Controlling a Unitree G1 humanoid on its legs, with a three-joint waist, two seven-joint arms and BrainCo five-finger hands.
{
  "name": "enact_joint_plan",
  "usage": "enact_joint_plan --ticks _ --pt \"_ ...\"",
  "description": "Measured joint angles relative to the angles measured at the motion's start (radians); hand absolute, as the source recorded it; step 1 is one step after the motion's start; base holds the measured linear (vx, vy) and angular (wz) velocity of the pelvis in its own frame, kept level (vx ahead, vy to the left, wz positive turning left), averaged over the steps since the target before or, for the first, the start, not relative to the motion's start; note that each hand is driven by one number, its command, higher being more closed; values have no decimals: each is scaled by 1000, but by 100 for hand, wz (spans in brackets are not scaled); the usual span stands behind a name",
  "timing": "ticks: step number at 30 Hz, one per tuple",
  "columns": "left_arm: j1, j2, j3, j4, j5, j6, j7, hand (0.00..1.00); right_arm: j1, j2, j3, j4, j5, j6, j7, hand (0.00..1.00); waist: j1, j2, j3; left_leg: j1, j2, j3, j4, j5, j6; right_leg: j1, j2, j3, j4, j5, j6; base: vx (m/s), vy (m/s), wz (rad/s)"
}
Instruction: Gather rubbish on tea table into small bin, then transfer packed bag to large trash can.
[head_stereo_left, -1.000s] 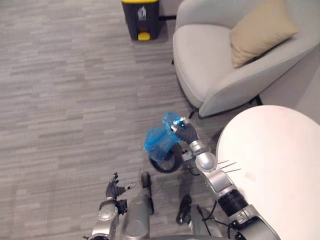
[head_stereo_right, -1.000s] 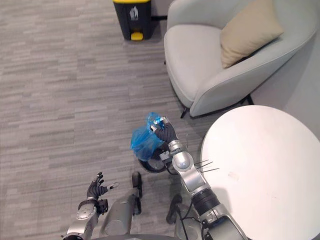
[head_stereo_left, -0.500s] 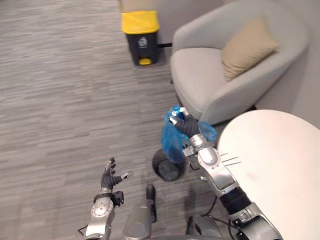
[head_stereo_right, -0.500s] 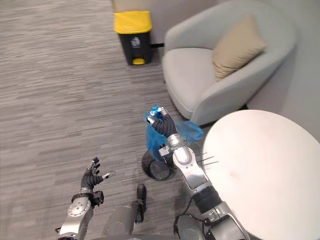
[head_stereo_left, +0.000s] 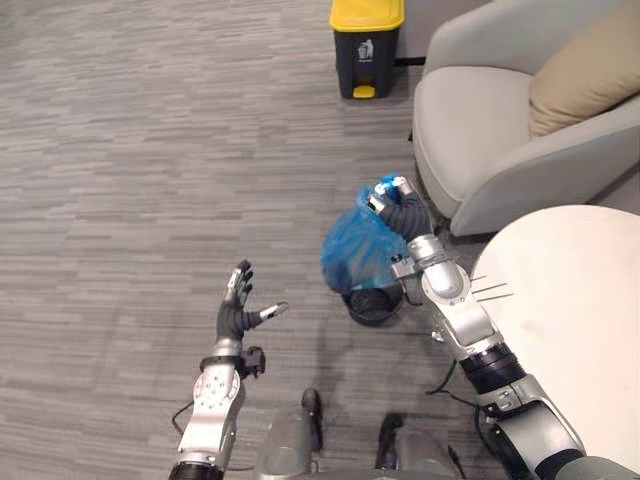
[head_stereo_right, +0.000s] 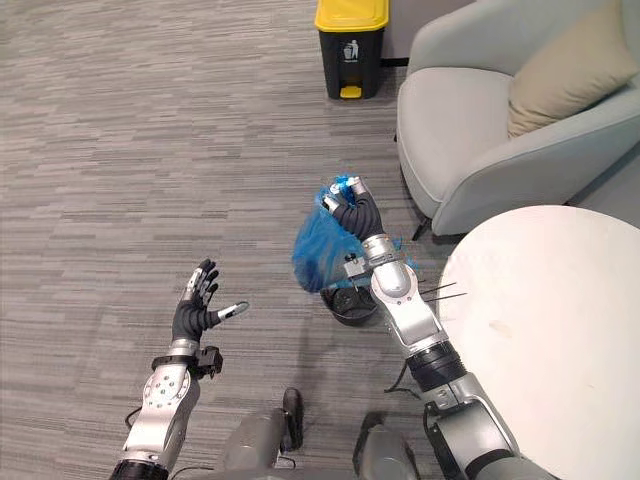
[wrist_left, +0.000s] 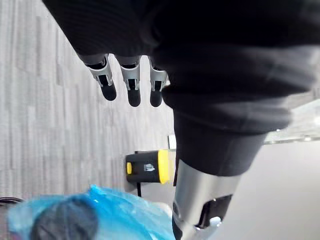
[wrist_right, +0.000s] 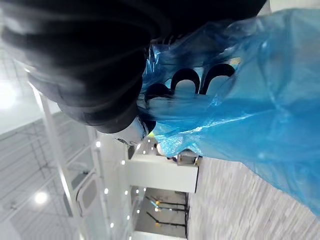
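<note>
A blue plastic bag (head_stereo_left: 357, 250) hangs in the air above a small black mesh bin (head_stereo_left: 371, 304) on the carpet. My right hand (head_stereo_left: 400, 210) is shut on the bag's gathered top (wrist_right: 190, 95). The bag's bulk (head_stereo_right: 318, 250) sags to the left of the hand. A large dark trash can with a yellow lid (head_stereo_left: 366, 45) stands at the far side of the room, also seen past my left hand's fingers (wrist_left: 145, 167). My left hand (head_stereo_left: 238, 310) is open in the air over the carpet at the lower left, holding nothing.
A round white tea table (head_stereo_left: 570, 330) fills the lower right. A grey armchair (head_stereo_left: 480, 130) with a beige cushion (head_stereo_left: 590, 70) stands beside the trash can. Grey carpet (head_stereo_left: 130, 180) stretches across the left and centre.
The camera has swung, shifting the whole scene. My right hand still holds the bag clear of the small bin; the bag now hangs to the hand's left. My left hand has risen.
</note>
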Motion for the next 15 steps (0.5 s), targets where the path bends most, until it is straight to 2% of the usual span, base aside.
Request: enact_joint_plan --ticks 4,7,11,15 --pt "-28 17 -43 -14 64 0 1 0 17 36 8 -32 36 -1 41 100 -2 -11 -13 54 -28 -9 -63 35 11 62 -10 -5 -68 32 16 27 103 17" --pt "-62 29 -80 -14 123 4 1 0 59 78 57 -68 62 -1 73 100 -12 -26 -51 83 -34 -5 -116 59 11 70 -11 4 -88 49 12 8 41 -9" --pt "-142 1 -115 -12 236 26 15 0 94 88 144 -108 90 -1 117 100 -27 -32 -60 136 -36 6 -205 107 17 85 -2 25 -111 67 19 -49 21 -11" --pt "-173 -26 -118 -6 280 31 63 0 114 98 174 -124 130 1 139 100 -47 -33 -61 140 -34 15 -212 115 20 84 1 36 -112 77 20 -69 26 -6"
